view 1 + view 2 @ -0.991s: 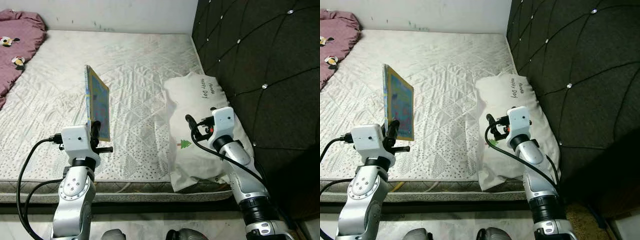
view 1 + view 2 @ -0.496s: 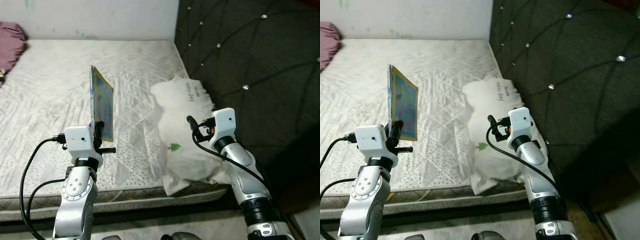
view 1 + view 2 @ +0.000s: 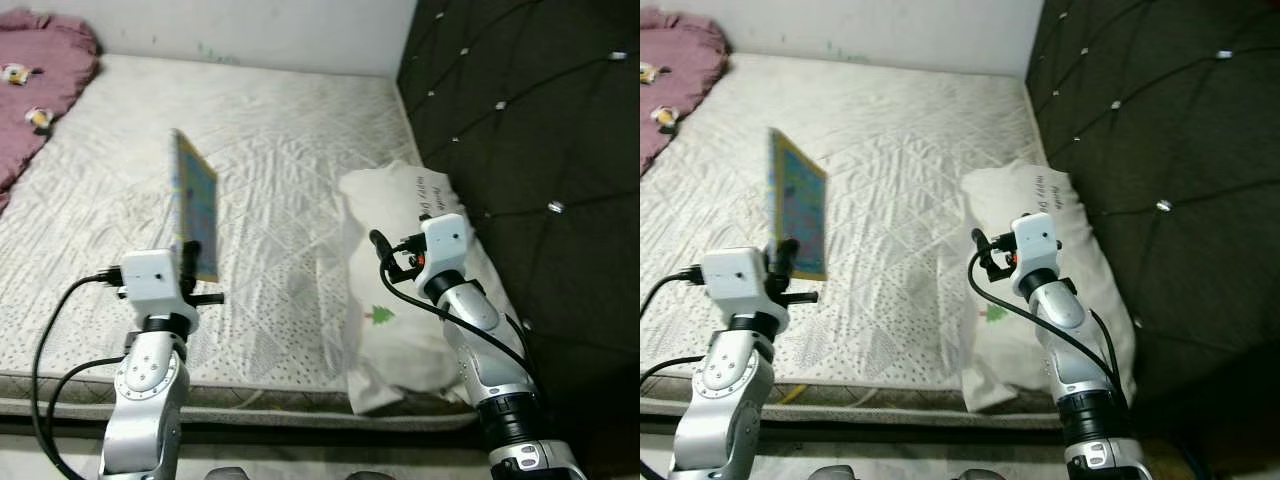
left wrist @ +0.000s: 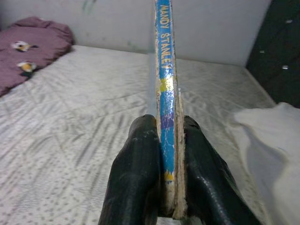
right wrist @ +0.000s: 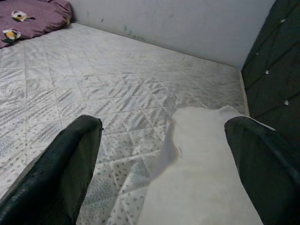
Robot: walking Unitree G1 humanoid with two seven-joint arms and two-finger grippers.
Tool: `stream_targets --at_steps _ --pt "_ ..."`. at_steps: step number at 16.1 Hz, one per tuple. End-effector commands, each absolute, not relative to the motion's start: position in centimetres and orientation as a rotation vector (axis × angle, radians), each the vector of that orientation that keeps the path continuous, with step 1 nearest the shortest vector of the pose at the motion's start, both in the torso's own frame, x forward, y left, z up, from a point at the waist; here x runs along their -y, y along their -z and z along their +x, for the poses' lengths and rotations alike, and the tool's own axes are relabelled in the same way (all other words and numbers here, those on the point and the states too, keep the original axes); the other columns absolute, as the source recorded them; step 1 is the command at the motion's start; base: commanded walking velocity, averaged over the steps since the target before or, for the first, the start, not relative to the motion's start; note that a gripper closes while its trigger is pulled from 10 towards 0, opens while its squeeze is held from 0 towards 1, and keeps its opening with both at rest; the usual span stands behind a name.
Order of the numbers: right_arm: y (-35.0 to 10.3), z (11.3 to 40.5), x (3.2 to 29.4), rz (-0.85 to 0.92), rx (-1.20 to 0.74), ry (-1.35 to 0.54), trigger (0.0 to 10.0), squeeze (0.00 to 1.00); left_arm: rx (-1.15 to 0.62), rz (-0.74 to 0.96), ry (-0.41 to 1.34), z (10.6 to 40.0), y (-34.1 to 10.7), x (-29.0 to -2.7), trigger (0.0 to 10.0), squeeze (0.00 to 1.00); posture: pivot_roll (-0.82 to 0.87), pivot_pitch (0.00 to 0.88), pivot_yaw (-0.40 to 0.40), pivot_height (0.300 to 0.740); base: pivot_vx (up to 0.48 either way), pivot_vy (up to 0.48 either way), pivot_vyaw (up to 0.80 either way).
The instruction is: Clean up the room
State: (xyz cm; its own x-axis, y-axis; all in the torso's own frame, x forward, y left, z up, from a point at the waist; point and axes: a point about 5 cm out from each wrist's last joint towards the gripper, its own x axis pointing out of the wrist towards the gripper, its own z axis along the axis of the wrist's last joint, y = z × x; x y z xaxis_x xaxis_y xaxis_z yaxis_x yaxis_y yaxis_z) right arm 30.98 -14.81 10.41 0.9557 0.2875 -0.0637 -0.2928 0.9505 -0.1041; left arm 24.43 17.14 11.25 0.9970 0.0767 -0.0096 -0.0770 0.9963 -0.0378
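My left gripper (image 3: 189, 262) is shut on the lower edge of a thin picture book (image 3: 194, 204) with a blue and yellow cover, held upright and edge-on above the near part of the mattress (image 3: 270, 150). The left wrist view has the book's spine (image 4: 165, 98) pinched between the two black fingers (image 4: 138, 183). My right gripper (image 3: 381, 252) is open and holds nothing; it hovers over a white pillow (image 3: 410, 290) printed with a small green tree, which lies by the headboard. Its spread fingers (image 5: 65, 164) frame the pillow (image 5: 211, 173) in the right wrist view.
A dark tufted headboard (image 3: 540, 130) stands along the right. A purple blanket (image 3: 40, 75) with cartoon patches is bunched at the far left of the mattress. A pale wall (image 3: 230, 25) runs behind the bed. The mattress's front edge (image 3: 250, 395) is close below my arms.
The camera has swung, shifting the whole scene to the right and bringing the purple blanket back in. The book stays in my left gripper and the right gripper stays open over the pillow.
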Motion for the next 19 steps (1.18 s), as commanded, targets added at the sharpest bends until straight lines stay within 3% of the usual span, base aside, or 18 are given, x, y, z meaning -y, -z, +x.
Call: stream_targets --at_steps 1,11,15,19 --pt "-10.6 31.1 15.1 -0.124 -0.042 -0.29 10.0 0.0 0.034 -0.037 -0.065 24.5 -12.1 -16.8 10.0 0.0 -0.01 0.0 -0.035 0.74 0.0 0.0 0.0" --pt "-10.3 30.3 16.3 -0.181 -0.078 -0.268 10.0 0.0 -0.039 -0.021 -0.183 24.0 -11.4 -18.6 10.0 0.0 -0.01 0.009 -0.052 0.74 0.0 0.0 0.0" --pt "-9.9 29.6 16.0 -0.179 -0.091 -0.27 10.0 0.0 -0.116 -0.116 -0.239 22.9 -10.4 -20.0 10.0 0.0 -0.01 0.019 -0.035 0.74 0.0 0.0 -0.8" --pt "-9.7 29.6 16.7 -0.188 -0.099 -0.25 10.0 0.0 -0.145 -0.152 -0.203 22.9 -9.8 -19.2 10.0 0.0 -0.01 0.0 -0.033 0.74 0.0 0.0 -0.8"
